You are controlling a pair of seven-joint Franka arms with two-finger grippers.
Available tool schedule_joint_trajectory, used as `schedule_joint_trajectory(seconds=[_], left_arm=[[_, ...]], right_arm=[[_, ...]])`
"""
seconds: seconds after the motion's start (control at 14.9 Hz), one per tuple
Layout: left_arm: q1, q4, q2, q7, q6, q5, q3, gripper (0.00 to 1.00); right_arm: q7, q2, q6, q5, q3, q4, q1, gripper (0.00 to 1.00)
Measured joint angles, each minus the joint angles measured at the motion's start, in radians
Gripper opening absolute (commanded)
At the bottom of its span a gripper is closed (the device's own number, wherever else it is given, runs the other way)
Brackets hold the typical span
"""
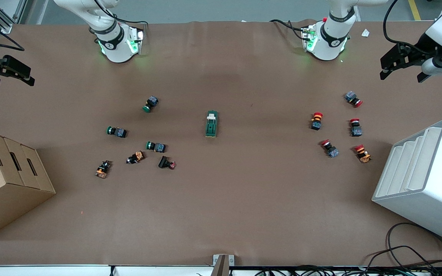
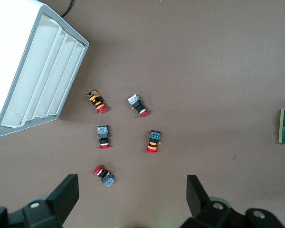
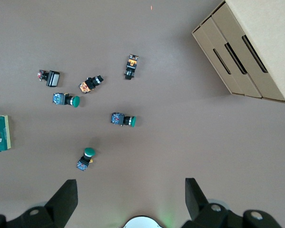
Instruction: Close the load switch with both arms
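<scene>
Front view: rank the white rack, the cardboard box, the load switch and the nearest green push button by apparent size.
1. white rack and cardboard box: look alike, both cut by the frame, so unranked.
2. load switch.
3. green push button.

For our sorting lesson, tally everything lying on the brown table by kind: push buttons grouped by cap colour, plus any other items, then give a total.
Green-capped push buttons: 3
Red-capped push buttons: 5
Other push buttons, cap colour unclear: 3
Load switch: 1
Cardboard box: 1
White slotted bin: 1
Total: 14
</scene>
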Motion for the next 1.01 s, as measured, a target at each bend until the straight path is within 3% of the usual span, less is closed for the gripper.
schedule_joint_trajectory(seconds=[0.54,0.74,1.01], left_arm=[[-0.016,0.062,0.046,-0.001,0.0,0.021,-0.017,1.0],[-0.044,0.085,0.109,-0.084,0.009,0.021,-0.097,1.0],[-0.056,0.088,0.201,-0.25,0.13,0.021,-0.247,1.0]], right_arm=[[0.0,0.0,0.0,0.0,0.0,0.0,0.0,1.0],[0.0,0.0,0.0,0.0,0.001,0.0,0.0,1.0],[0.0,0.0,0.0,0.001,0.001,0.0,0.001,1.0]])
